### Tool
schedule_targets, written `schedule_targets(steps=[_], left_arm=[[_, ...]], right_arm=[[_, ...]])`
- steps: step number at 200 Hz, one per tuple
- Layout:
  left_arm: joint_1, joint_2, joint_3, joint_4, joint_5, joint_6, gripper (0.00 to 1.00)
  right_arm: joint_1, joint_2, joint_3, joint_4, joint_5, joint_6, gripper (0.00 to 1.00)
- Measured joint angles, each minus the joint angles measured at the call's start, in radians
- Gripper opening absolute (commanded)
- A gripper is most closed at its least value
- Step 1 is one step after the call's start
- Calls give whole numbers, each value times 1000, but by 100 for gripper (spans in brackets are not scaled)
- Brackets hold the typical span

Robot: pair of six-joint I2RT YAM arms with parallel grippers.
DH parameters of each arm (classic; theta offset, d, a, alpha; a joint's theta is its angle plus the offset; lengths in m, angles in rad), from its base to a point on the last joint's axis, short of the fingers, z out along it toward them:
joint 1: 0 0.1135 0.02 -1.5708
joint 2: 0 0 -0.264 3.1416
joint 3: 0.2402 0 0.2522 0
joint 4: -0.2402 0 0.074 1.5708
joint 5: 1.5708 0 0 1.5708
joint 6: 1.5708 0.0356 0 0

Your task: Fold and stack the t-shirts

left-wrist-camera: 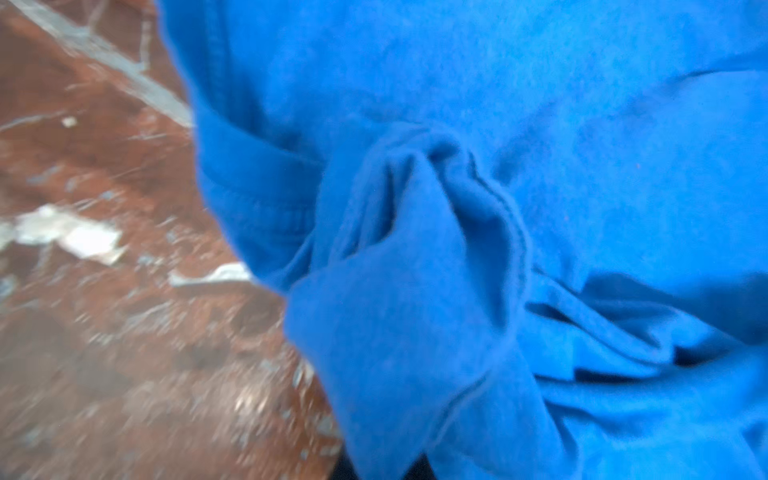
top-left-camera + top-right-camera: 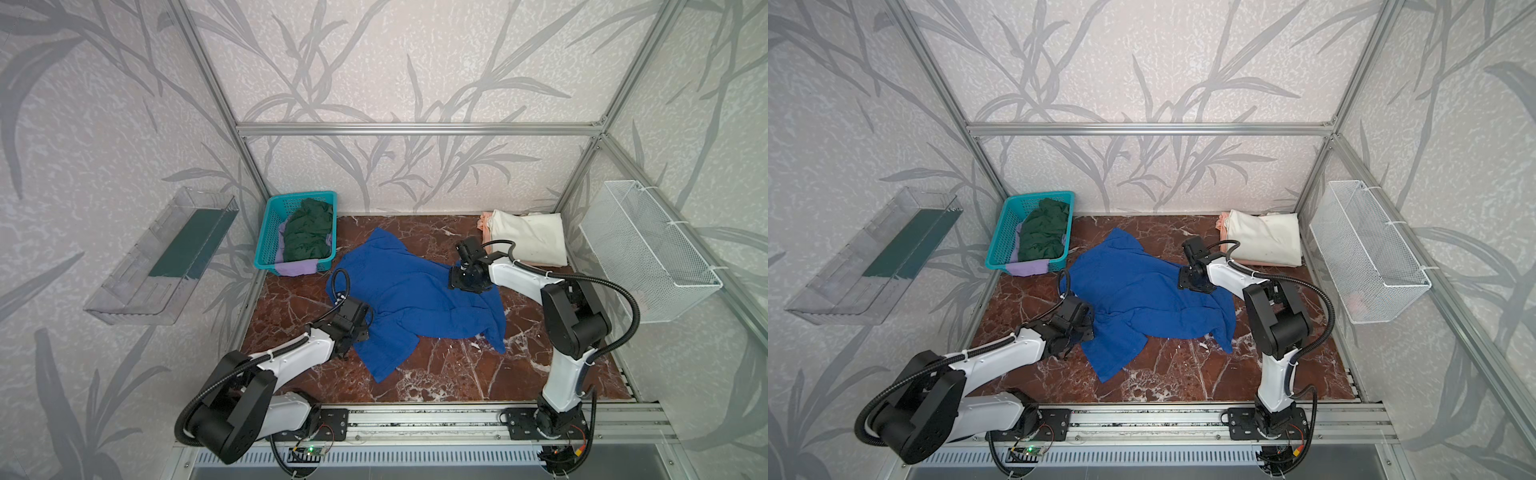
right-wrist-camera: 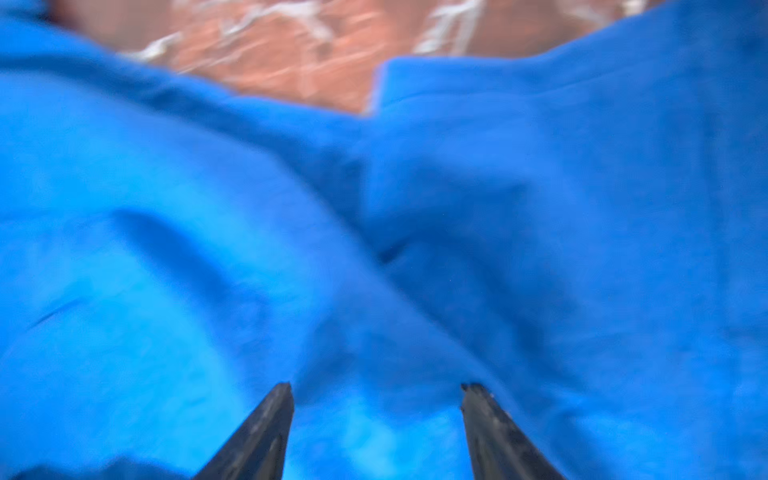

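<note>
Right fingers: the two dark tapered fingers (image 3: 266, 432) of the right gripper (image 3: 378, 390) stand spread and empty, tips just over the royal blue soft-cloth t-shirt (image 2: 415, 299); whether they touch it cannot be told.
Left fingers: hidden under cloth; the left gripper (image 2: 363, 326) is pressed together, pinching a bunched, hemmed fold at the shirt's left edge.
Blue shirt: crumpled, spread across the middle of the red-brown white-veined marble-look tabletop (image 2: 436, 374).
Basket: teal lattice plastic basket (image 2: 266, 237) in the far left corner, holding a rumpled dark green t-shirt (image 2: 309, 237) over a lavender t-shirt (image 2: 295, 268).
Stack: folded cream-white t-shirt (image 2: 528, 239) lying on a peach t-shirt (image 2: 484, 222), far right corner.
</note>
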Motion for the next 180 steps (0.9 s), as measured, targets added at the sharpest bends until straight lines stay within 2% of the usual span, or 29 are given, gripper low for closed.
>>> schedule_targets(steps=[58, 81, 100, 133, 180], left_arm=[[0, -565, -34, -277, -187, -79, 0], [0, -721, -34, -377, -246, -110, 0], [0, -763, -34, -444, -277, -129, 0], [0, -753, -27, -520, -306, -154, 0], [0, -749, 18, -546, -316, -157, 0]], right_arm=[[-5, 103, 100, -16, 3, 0, 66], [-8, 154, 174, -24, 11, -6, 66], [-10, 206, 246, -43, 23, -20, 66], [-14, 291, 385, -97, 48, -40, 66], [-31, 398, 571, -204, 93, -55, 66]])
